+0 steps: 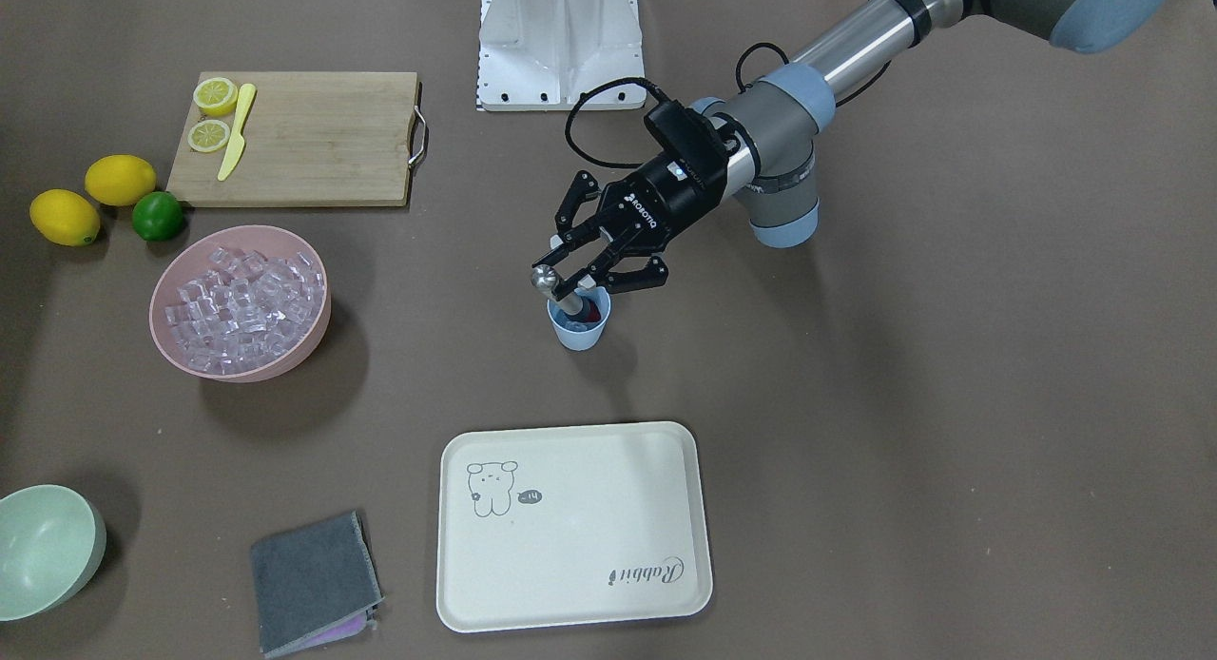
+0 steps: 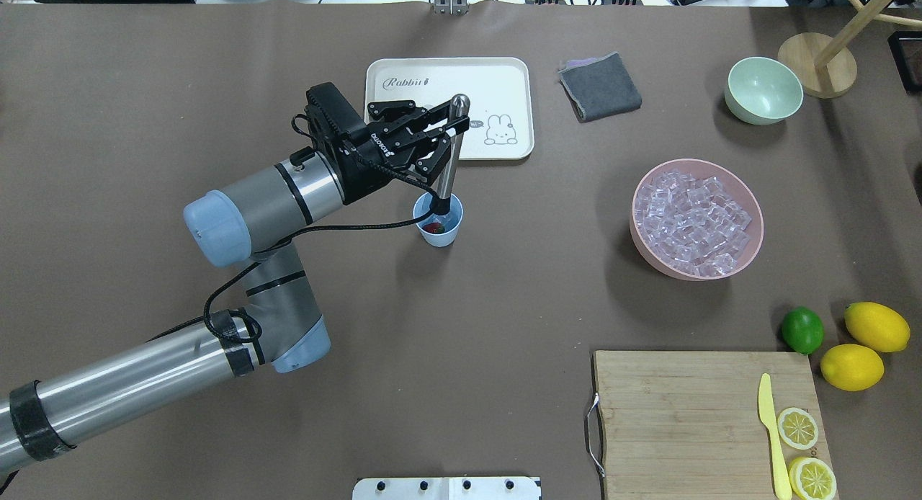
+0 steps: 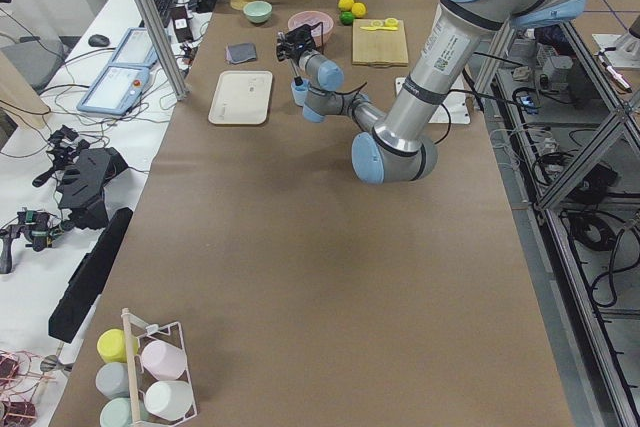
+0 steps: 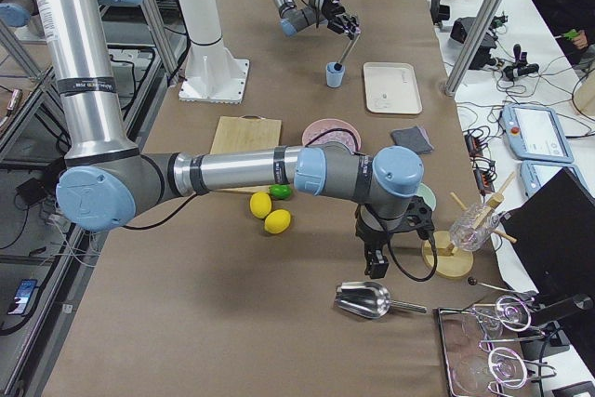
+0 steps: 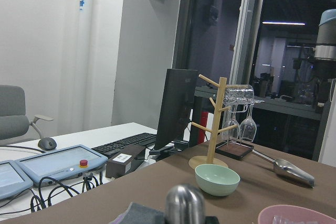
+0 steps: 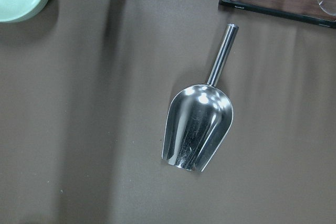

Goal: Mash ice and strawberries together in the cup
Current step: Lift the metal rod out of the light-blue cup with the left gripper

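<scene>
Near the middle of the table, just on the robot's side of the cream tray (image 2: 504,82), stands the cup (image 2: 441,239). The left gripper (image 2: 452,129) has its fingers clamped on a metal muddler (image 2: 448,161) whose lower end sits inside the cup. The overhead view looks into the cup's mouth and shows the strawberry (image 2: 432,228) as a red spot beside the muddler's tip. Whether any cubes lie there too cannot be told. The front-facing view hides most of the cup's inside behind the tool but shows the muddler's round knob clearly. The same knob fills the bottom edge of the left wrist view, with a pale green bowl (image 5: 217,179), a wooden stand (image 5: 216,124) hung with wine glasses and a monitor (image 5: 176,106) beyond it. The ice (image 2: 693,222) is heaped in the pink bowl (image 2: 637,230), well apart from the cup, toward the table's right end. The right gripper (image 4: 375,262) shows only in the right side view, hanging near that end of the table, with its fingers spread. Its wrist camera looks straight down on a metal scoop (image 6: 198,127) lying on the table. "ROBOTIQ" is printed on the left gripper's body, and the tray reads "Rabbit" beside a small cartoon animal.
</scene>
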Tool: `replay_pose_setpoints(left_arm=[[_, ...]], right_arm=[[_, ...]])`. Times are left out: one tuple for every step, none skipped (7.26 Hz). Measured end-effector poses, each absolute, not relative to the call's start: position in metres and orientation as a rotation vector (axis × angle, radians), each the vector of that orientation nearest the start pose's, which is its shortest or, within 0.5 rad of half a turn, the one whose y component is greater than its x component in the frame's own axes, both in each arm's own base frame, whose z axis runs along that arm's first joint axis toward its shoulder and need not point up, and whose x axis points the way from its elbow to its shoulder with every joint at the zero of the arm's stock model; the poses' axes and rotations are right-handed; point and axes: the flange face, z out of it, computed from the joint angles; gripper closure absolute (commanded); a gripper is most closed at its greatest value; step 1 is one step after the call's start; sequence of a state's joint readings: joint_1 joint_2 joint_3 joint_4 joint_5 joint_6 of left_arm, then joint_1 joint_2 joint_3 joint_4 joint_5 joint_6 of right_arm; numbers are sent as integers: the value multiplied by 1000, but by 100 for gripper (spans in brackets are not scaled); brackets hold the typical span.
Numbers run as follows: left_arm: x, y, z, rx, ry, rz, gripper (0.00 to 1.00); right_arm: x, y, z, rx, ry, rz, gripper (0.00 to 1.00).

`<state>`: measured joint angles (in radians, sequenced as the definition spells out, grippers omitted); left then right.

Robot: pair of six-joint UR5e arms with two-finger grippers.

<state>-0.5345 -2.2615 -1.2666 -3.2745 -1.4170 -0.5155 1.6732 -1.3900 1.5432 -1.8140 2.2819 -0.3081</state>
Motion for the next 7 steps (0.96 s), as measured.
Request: replay_pose_setpoints(left_arm=[[499, -467, 203, 1557, 1405, 153, 81], [493, -469, 195, 1564, 1415, 143, 81], [487, -474, 188, 1551, 1429, 118, 81], [479, -483, 182, 1500, 1467, 64, 81], [470, -493, 178, 1430, 1507, 10, 81], [451, -511, 179, 1346, 1536, -32, 81], [424, -534, 190, 1251, 1546, -55, 81]], right_arm=[[125, -544, 607, 60, -715, -165, 1], [126, -541, 609, 60, -715, -164, 1], [125, -535, 610, 61, -714, -164, 1], [125, -529, 611, 60, -715, -163, 1], [124, -525, 612, 57, -715, -160, 1], [124, -523, 612, 55, -716, -156, 1], [124, -522, 610, 58, -715, -156, 1]])
